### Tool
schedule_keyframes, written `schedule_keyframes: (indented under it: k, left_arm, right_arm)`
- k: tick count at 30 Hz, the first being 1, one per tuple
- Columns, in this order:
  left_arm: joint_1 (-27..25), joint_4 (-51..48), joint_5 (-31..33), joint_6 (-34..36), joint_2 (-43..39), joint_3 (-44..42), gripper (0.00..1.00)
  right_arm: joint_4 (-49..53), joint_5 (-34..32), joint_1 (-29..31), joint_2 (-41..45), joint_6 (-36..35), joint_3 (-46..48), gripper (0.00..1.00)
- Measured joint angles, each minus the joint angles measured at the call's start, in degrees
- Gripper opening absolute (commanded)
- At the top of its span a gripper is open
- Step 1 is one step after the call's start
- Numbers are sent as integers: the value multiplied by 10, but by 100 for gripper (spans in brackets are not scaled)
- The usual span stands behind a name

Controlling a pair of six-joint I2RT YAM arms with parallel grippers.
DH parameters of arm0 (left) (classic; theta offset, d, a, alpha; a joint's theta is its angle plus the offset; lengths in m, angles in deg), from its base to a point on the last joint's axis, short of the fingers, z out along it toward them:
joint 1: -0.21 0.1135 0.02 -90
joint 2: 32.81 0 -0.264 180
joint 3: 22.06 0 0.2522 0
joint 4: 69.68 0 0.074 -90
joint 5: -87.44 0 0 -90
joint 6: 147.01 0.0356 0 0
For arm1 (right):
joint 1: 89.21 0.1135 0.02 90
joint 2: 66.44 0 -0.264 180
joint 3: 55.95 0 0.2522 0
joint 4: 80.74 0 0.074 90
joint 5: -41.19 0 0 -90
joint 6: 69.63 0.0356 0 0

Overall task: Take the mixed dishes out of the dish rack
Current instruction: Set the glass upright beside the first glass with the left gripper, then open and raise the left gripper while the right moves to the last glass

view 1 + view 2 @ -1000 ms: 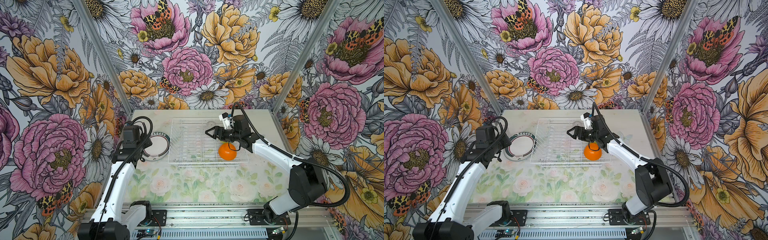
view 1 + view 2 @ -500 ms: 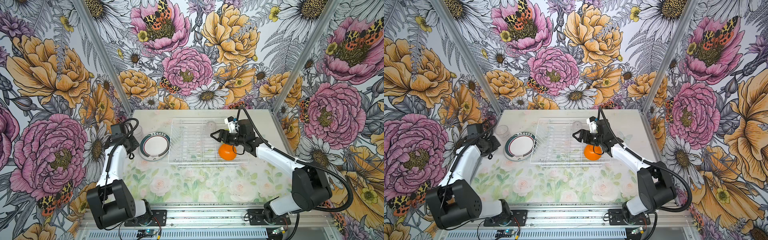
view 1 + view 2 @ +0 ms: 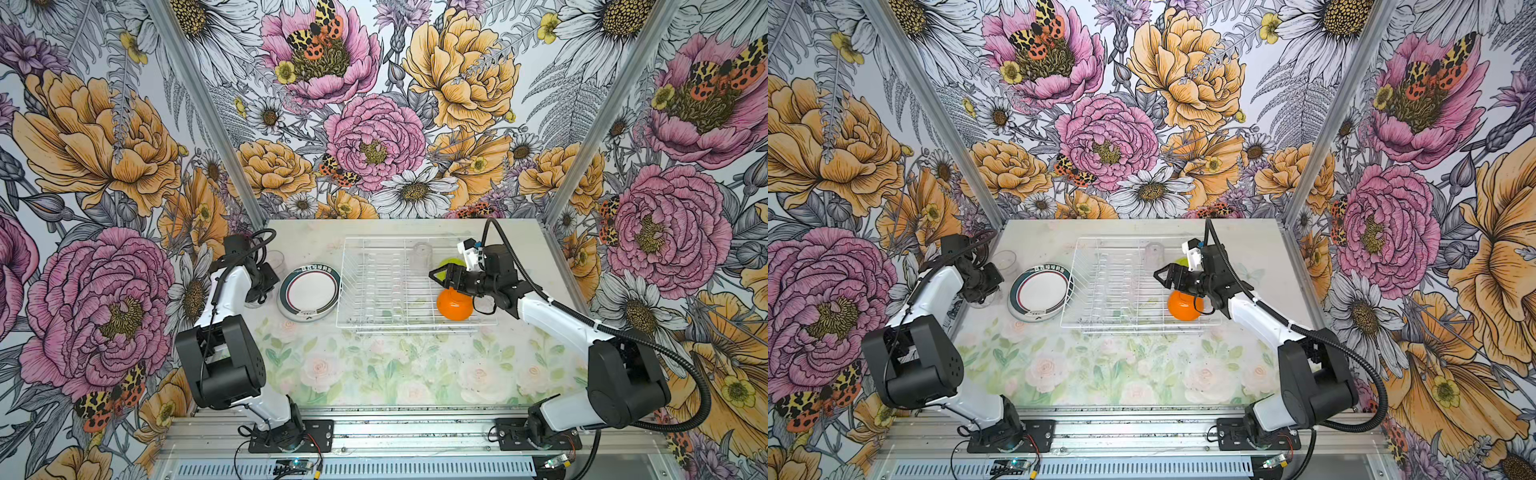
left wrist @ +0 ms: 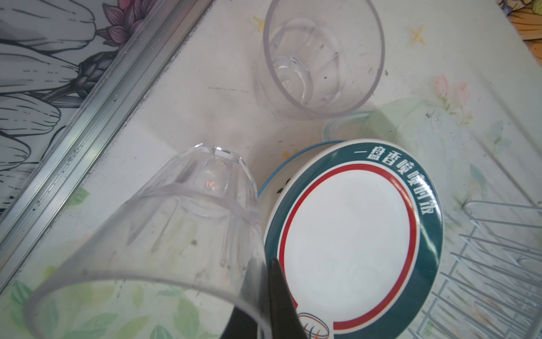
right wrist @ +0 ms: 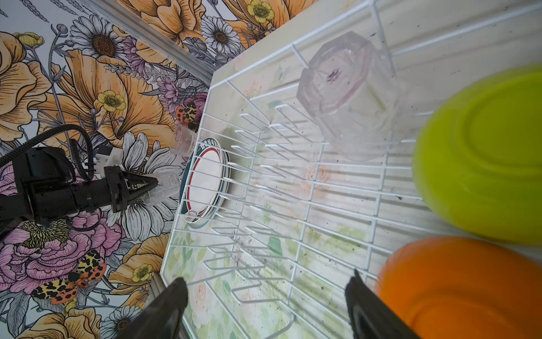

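The white wire dish rack [image 3: 415, 327] holds an upturned clear tumbler [image 3: 422, 254], a lime-green bowl [image 3: 451, 264] and an orange bowl [image 3: 455, 305]. My right gripper [image 3: 441, 276] hovers open over the rack beside the orange bowl [image 5: 457, 287], nothing between its fingers [image 5: 170, 305]. At the table's left edge my left gripper [image 4: 265, 264] is shut on the rim of a second clear tumbler [image 4: 176, 234], held tilted just over the table. A third tumbler [image 4: 319, 58] stands upright on the table behind it. The teal-and-red rimmed plate [image 3: 309, 293] lies on another plate, left of the rack.
The aluminium frame rail [image 4: 88, 132] and the flowered wall run close along the left gripper's side. The rack's upright prongs [image 5: 249, 152] fill its left half. The floral table mat [image 3: 374, 365] spreads in front of the rack.
My left arm has drawn back from over the plates to the table's left edge, carrying the tumbler. The right gripper has shifted slightly nearer and to the right, still open.
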Motion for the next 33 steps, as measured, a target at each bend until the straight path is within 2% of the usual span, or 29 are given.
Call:
schedule_keyframes:
  k: [12,18,22,25,29,31,33]
  left_arm:
    - [-14,-27,35,10,64,44,0]
    - [-15,-30,50,15,84,59,10]
    - [-19,-31,57,18,100,64,32]
    - [-28,-31,63,22,101,64,57]
    - [-42,-34,77,24,96,64,82]
    - [-47,-39,81,26,85,64,98]
    - [-51,-40,83,26,66,63,99]
  right_arm:
    - [0,0,-8,0,0,1,86]
    - [-2,0,-11,0,0,5,86]
    - [-3,0,-12,0,0,7,86]
    - [-3,0,-12,0,0,7,86]
    - [-5,1,-12,0,0,9,86]
    - [-5,2,-12,0,0,11,86]
    - [-4,4,-12,0,0,12,86]
